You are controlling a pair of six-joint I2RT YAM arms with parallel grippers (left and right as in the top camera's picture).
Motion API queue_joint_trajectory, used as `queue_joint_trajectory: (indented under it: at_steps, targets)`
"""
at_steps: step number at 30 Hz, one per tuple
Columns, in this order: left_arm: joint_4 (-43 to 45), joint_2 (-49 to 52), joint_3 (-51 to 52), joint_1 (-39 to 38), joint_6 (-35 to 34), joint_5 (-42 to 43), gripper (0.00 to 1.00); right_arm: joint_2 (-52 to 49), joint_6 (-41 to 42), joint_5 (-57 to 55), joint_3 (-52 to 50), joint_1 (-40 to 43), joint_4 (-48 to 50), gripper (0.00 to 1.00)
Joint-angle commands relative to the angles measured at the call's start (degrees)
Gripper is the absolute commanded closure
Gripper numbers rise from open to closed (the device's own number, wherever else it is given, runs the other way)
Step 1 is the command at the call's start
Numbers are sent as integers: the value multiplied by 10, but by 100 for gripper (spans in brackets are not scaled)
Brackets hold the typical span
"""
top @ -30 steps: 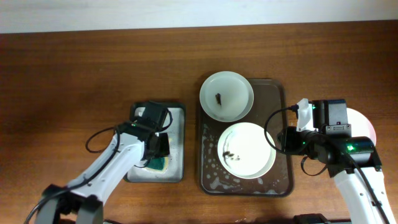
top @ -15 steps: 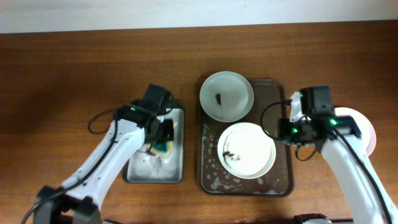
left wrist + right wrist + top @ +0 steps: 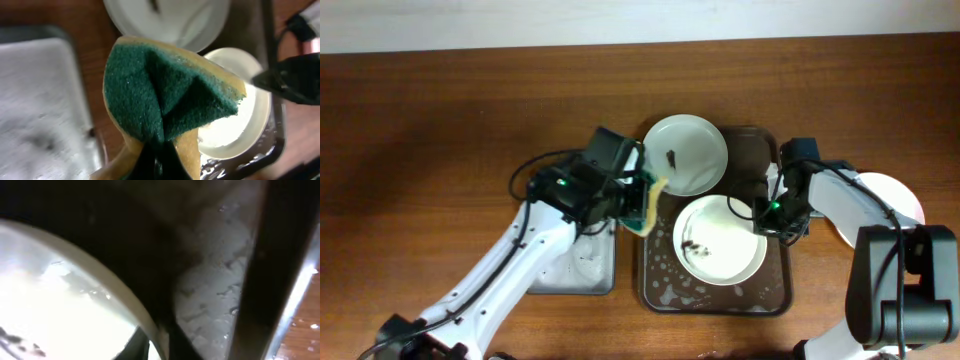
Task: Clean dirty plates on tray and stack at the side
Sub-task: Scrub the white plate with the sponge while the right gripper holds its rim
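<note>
— Three plates, you said. Where does each one lie?

— Two are with the brown tray (image 3: pixel 776 292), which sits right of centre on the desk (image 3: pixel 440 150). The near plate (image 3: pixel 722 250) lies inside it, with dark specks left of its middle. The far plate (image 3: pixel 692 148) overhangs the tray's far rim and has one dark speck at its centre. The third plate (image 3: pixel 898 196) is off the tray, on the desk at the right, and the right arm covers part of it.

— Anything else around?

— A grey tray (image 3: pixel 576 276) lies just left of the brown one, and the left arm crosses over it. Wet suds (image 3: pixel 666 282) speckle the brown tray's near left corner.

— What about the left fingers (image 3: pixel 155 167)?

— They are pinched tight on a sponge (image 3: pixel 650 200), green face and yellow back. In the wrist view it is folded in the grip. It hangs over the brown tray's left rim, between the two plates, and hides part of the far plate from the wrist camera.

— And the right fingers (image 3: pixel 769 213)?

— They are down at the right rim of the near plate, low over the tray's floor. The wrist view shows the white rim running between dark shapes that may be the two fingers. It is dim and blurred, so I cannot tell whether they have closed on the rim or only stand narrowly around it.
</note>
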State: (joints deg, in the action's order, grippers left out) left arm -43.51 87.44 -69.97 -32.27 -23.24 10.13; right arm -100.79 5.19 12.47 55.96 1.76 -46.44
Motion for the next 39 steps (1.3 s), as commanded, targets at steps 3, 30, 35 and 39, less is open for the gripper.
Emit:
queue_joint_trajectory:
  at_steps: [3,30,35,39]
  targets:
    - [58,52,-5,-56,-78,13,100,-18,-7,22,-17,5,-3,96]
    - [75,317,-41,-119,-99,-354,100,-18,-7,19,-17,5,-31,96]
    - [60,317,-64,-127,-99,-271,100,-18,-14,19,-17,5,-31,96]
    - [161,317,-73,-132,-100,-28,100,-18,-18,14,-17,5,-32,96]
